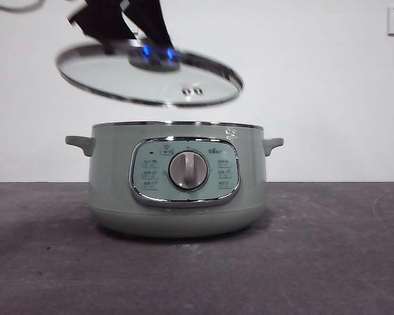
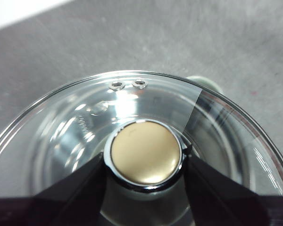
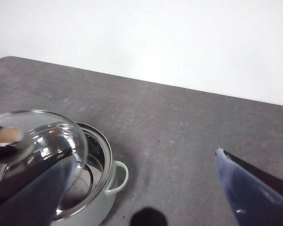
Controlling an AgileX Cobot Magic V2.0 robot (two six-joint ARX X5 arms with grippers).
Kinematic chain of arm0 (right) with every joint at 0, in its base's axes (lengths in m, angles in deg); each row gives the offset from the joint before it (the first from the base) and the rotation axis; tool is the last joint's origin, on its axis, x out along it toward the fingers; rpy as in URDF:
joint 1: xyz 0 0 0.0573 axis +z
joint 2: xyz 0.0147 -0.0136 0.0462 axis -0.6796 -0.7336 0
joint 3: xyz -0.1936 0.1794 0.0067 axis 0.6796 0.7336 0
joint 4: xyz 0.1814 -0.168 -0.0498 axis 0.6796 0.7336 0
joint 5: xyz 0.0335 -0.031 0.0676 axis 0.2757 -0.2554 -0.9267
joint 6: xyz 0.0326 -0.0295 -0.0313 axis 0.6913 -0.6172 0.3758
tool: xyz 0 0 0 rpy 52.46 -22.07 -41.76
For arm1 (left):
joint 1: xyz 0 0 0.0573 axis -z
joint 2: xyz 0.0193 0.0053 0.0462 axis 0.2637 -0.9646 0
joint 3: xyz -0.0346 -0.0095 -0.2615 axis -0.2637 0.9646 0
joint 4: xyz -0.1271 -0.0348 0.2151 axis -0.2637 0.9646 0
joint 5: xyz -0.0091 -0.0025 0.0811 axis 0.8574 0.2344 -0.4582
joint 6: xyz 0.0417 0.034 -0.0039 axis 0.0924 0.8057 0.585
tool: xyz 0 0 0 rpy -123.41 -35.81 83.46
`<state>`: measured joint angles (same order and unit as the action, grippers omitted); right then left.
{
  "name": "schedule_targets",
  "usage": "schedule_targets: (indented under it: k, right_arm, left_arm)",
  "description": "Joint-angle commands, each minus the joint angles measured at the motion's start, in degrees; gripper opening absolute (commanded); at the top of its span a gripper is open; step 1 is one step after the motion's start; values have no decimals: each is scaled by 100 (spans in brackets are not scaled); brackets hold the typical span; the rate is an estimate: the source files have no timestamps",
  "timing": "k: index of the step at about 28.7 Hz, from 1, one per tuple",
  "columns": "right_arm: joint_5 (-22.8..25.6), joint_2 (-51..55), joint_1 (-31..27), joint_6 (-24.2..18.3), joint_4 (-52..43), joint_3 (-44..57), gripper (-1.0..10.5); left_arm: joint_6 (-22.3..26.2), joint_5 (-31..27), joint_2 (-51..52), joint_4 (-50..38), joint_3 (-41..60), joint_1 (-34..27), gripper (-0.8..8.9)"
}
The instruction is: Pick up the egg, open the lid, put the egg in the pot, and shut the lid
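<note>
Lid [image 1: 149, 75] knob [image 2: 145, 152] is clamped between the left gripper [image 2: 144, 162] jaws, and the glass is held tilted in the air, clear above the pot [image 1: 176, 178], so opening is done. Right gripper [image 3: 141, 188] is seen with jaws spread wide and nothing between them. No egg is seen anywhere (possibly already inside); closing remains.

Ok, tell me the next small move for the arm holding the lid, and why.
Probably lower the lid down and to the right, onto the pot. The left gripper clamps its knob, and the lid hangs tilted above the rim, so it likely needs levelling first. The right gripper is open and holds nothing; whether the egg is inside cannot be seen.
</note>
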<state>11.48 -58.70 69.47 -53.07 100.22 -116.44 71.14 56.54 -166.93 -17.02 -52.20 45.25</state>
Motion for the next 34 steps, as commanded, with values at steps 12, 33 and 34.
schedule_targets:
  k: [12, 33, 34]
  right_arm:
    - [-459, 129, 4, 31, 452, 22, 500]
    - [-905, 131, 4, 15, 452, 22, 500]
    - [-911, 131, 4, 17, 452, 22, 500]
  left_arm:
    - [-35, -7, -702, -981, -31, 186, -9]
    - [-37, -138, -984, -946, -31, 199, -9]
    - [-37, -133, -1032, -929, -31, 210, -9]
